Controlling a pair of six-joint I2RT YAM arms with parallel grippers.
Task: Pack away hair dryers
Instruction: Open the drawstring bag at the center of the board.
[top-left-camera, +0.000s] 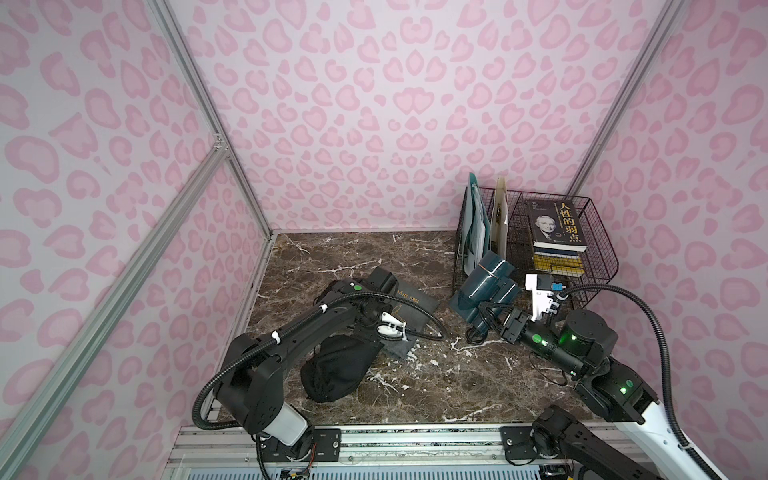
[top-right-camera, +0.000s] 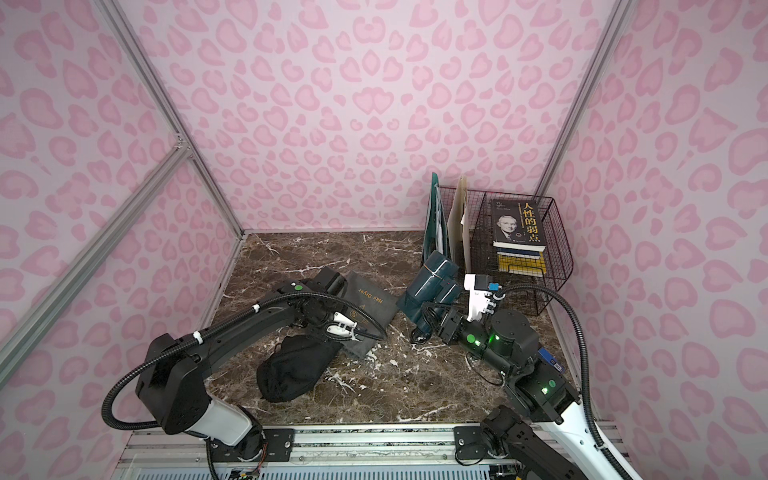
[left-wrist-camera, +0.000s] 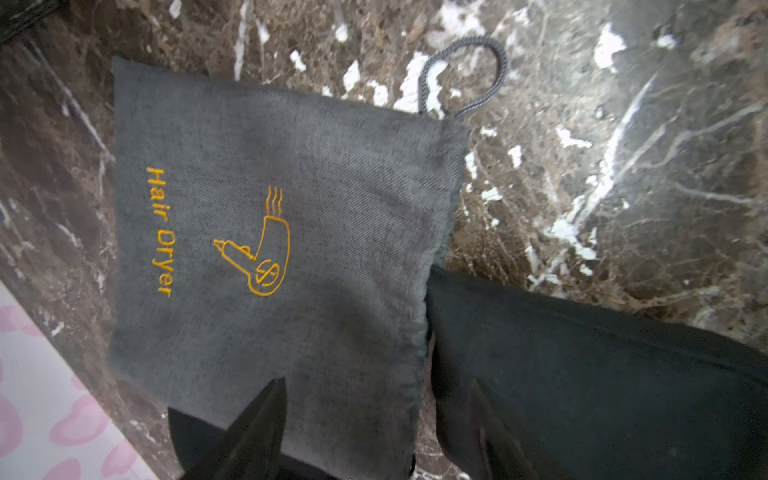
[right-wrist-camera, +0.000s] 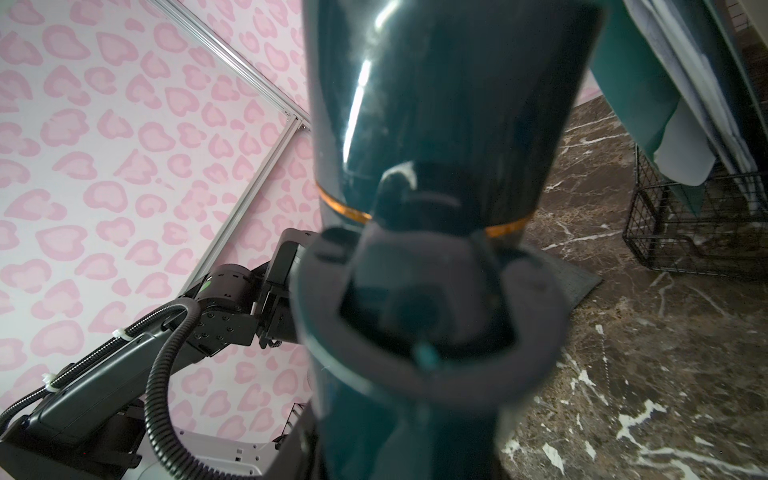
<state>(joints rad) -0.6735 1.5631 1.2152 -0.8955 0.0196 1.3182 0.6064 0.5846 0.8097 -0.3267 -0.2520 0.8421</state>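
A dark teal hair dryer (top-left-camera: 485, 286) (top-right-camera: 432, 282) with a thin gold barrel band is tilted just in front of the wire rack, and its black cord (top-left-camera: 478, 332) trails onto the table. My right gripper (top-left-camera: 505, 322) is shut on its handle. The hair dryer (right-wrist-camera: 436, 145) fills the right wrist view and hides the fingers. My left gripper (left-wrist-camera: 376, 415) is open and hovers over the edge of a flat grey "Hair Dryer" pouch (left-wrist-camera: 270, 249) (top-left-camera: 417, 301). A bulging black pouch (left-wrist-camera: 582, 374) (top-left-camera: 336, 370) lies beside it.
At the back right a wire basket (top-left-camera: 598, 232) holds stacked books (top-left-camera: 555, 226). Next to it a wire rack holds upright folders (top-left-camera: 476, 224). Pink patterned walls close in the marble table (top-left-camera: 353, 257) on three sides.
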